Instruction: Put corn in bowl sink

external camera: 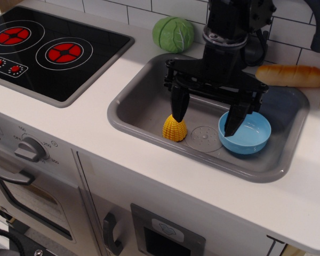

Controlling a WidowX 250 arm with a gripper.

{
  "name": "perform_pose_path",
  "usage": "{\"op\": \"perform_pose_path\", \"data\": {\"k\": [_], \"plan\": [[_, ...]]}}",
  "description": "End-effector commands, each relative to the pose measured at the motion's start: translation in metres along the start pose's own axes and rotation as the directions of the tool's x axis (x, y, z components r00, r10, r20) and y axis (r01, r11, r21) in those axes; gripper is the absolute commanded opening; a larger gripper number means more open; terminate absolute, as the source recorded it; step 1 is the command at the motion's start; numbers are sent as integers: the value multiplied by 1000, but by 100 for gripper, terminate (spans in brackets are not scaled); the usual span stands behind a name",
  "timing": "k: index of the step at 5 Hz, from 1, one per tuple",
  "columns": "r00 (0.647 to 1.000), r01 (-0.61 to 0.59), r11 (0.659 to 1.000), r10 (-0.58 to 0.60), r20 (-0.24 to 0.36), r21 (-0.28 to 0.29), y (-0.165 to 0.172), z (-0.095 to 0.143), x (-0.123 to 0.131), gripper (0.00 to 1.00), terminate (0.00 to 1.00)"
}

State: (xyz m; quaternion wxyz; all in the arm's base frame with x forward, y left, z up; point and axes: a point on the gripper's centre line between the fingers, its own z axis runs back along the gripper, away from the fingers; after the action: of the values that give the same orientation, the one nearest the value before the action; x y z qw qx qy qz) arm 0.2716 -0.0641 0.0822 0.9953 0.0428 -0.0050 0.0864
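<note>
The sink (144,114) is a grey basin with rounded corners, set into the white counter (69,125). Its round drain (204,136) sits near the front wall.

The corn (174,128) stands upright on the sink floor, at 9 o'clock from the drain and just beside it. The bowl (250,140), light blue and empty, rests on the sink floor at 3 o'clock from the drain, also just beside it. Corn and bowl are apart, with the drain between them.

The gripper (207,118) hangs over the sink, pointing down, with its black fingers spread wide. One fingertip (178,113) is at the tip of the corn, at 12 o'clock from it; contact cannot be confirmed. The other fingertip (232,127) reaches down over the near-left rim of the bowl. Nothing is held between the fingers.

On the counter, a green cabbage (173,34) lies at 11 o'clock from the sink, and a tan bread loaf (292,75) lies along the rim at 2 o'clock. A black stovetop (42,50) with red burners occupies the counter at 9 o'clock.
</note>
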Motion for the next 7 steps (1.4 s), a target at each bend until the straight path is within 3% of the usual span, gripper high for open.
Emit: {"op": "perform_pose_path", "data": {"k": [1,3,4,5,6,7], "plan": [[1000,0,1000,0,0,0,0,0,0,100,0],[986,-102,994,106,130,-35,48,-9,47,100,0],[976,-152,987,157,150,-47,70,-17,62,100,0],[977,-173,984,176,120,-34,77,-35,73,100,0],[978,-180,982,186,93,-62,73,-47,74,100,0],[972,-209,976,215,99,-66,70,-57,78,100,0]]}}
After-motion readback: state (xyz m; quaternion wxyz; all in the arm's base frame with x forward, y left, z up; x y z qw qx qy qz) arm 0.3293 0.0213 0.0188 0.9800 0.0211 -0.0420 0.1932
